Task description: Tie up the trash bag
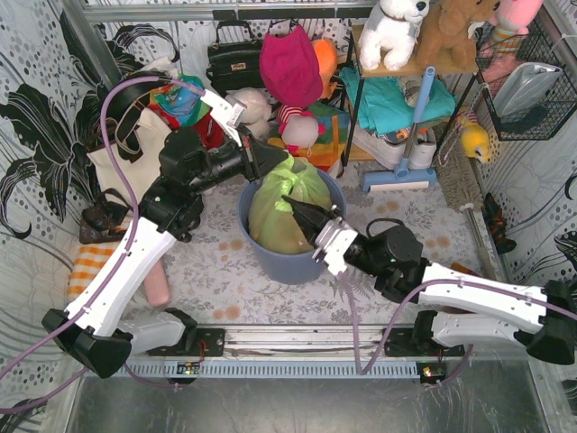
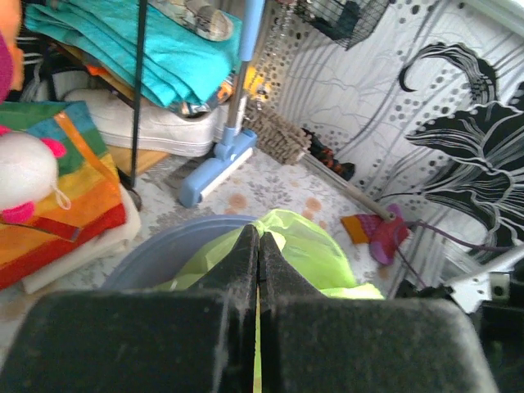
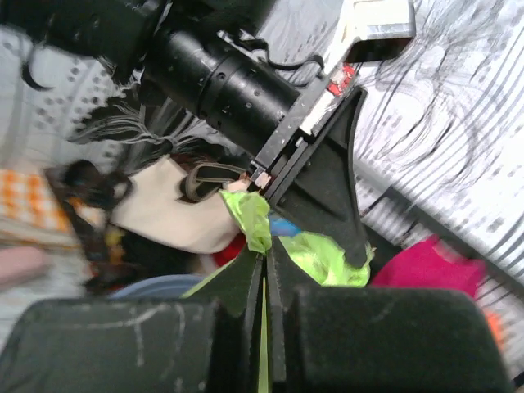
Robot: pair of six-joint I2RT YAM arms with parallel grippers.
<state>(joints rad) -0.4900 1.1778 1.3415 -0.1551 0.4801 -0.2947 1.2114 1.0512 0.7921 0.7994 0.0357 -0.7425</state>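
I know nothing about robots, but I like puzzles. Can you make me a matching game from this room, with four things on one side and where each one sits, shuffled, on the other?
Things:
1. thin light-green plastic trash bag
2. round blue-grey plastic bin
3. white plush dog
4. blue long-handled mop

Places:
A. on top of the wooden shelf
B. upright in front of the shelf, head down
C. standing mid flowered tabletop
D. stuffed inside the bin

Pairs: 1-D, 2-C, 3-A, 4-B
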